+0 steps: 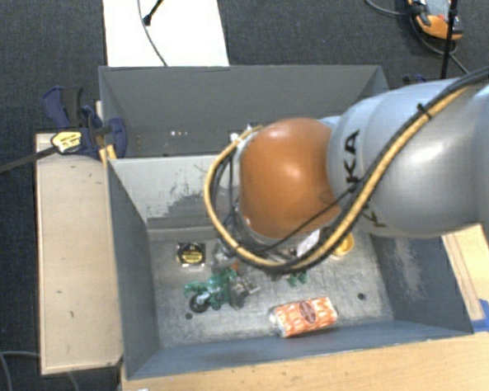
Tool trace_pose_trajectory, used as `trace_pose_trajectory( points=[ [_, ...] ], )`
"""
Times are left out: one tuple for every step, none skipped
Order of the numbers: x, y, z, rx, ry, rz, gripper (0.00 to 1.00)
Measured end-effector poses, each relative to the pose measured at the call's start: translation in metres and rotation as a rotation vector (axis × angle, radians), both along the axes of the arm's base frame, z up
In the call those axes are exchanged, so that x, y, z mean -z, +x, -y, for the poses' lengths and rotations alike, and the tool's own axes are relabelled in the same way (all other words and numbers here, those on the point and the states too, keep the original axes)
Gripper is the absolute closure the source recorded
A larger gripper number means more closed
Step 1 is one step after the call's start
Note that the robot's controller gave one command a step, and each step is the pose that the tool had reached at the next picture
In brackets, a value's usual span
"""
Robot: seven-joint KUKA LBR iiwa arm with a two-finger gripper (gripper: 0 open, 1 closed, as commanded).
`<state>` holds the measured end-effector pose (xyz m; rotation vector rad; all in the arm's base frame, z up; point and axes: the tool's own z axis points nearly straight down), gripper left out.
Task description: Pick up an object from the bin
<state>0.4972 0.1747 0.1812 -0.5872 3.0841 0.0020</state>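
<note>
hand (242,272) low over green toy heap (217,290), bin (135,263) centre; orange packet (304,317) near; hand state cannot tell.

Arm (428,159) in from right, orange-capped wrist (280,176), hand (239,269) probably just beneath

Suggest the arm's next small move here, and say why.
Probably a short descent toward the green toy on the bin floor: the arm's orange cover hangs just over it, nearer than the orange packet by the front wall or the small round yellow thing farther right.
</note>
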Motion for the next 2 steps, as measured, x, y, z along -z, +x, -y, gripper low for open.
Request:
trace_pose_trajectory(
  points=[
    [0.000, 0.000, 0.000, 0.002, 0.000, 0.000, 1.00],
    [-0.033, 0.000, 0.001, -0.088, -0.002, -0.004, 1.00]
  ],
)
